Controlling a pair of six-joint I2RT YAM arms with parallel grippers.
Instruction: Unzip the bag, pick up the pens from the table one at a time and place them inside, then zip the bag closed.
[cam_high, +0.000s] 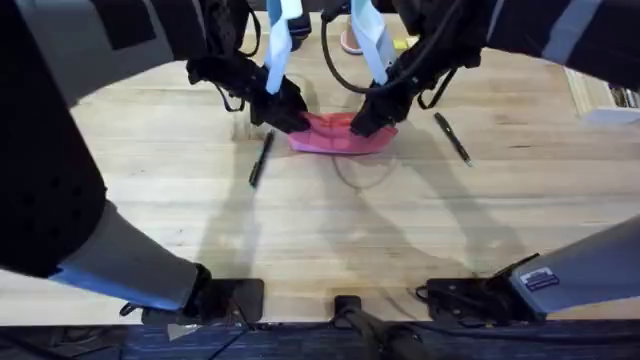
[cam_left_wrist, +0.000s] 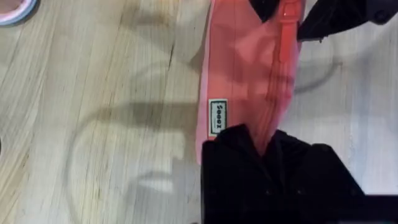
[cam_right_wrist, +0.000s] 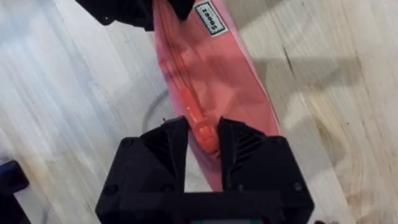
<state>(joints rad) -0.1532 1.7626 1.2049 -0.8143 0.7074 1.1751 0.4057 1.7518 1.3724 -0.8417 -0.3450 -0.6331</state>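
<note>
- The unzipping step was judged to be in hand: both pens lay on the worktop (cam_high: 320, 240) and nothing had been put in the bag (cam_high: 340, 135).
- The left fingers (cam_left_wrist: 264, 140) were seen closed on one end of the bag, with the fabric and the zip line pinched between them.
- The right fingers (cam_right_wrist: 202, 140) were seen part open around the reddish pull (cam_right_wrist: 198, 124) at the opposite end of the bag, the pull lying between the two pads.
- The bag was stretched between the two sets of fingers and lay on the worktop at its middle.
- One pen (cam_high: 261, 160) lay just outside the left fingers; the other pen (cam_high: 452, 137) lay a little outside the right fingers.
- The next move was judged to call for the pull to be drawn along the zip toward the left fingers, while those fingers held their end firm so that the soft fabric would not bunch.
- The bag was seen as an oblong pink pouch of soft cloth, creased along its length, with a small white label (cam_left_wrist: 216, 117) near the left fingers.
- How far the zip stood open could not be told.
</note>
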